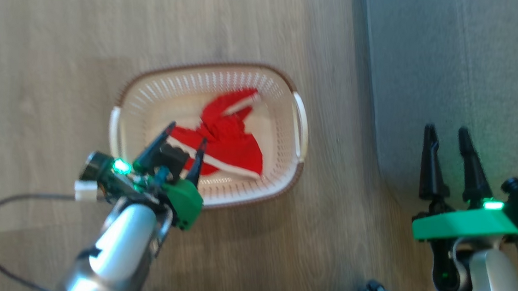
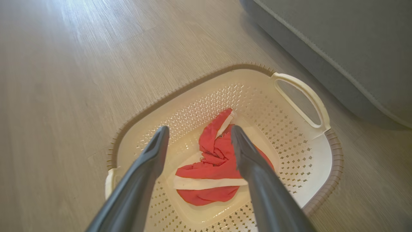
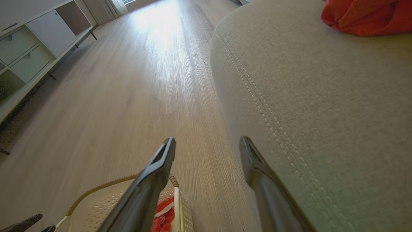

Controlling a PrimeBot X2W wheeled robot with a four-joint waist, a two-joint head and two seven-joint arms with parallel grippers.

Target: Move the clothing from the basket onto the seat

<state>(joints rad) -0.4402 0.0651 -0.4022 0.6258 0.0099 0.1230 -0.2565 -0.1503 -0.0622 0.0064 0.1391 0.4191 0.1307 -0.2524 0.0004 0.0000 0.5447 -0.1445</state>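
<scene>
The red garment (image 2: 212, 167) lies crumpled on the bottom of the basket (image 2: 180, 93). Its length runs roughly along the fingers of the left end effector (image 2: 199, 129), which hangs spread and empty just above it, clearly the nearer one. The right end effector (image 1: 446, 130), also spread and empty, hovers at the edge of the seat (image 1: 455, 64), which carries a second red garment (image 3: 363, 16).
</scene>
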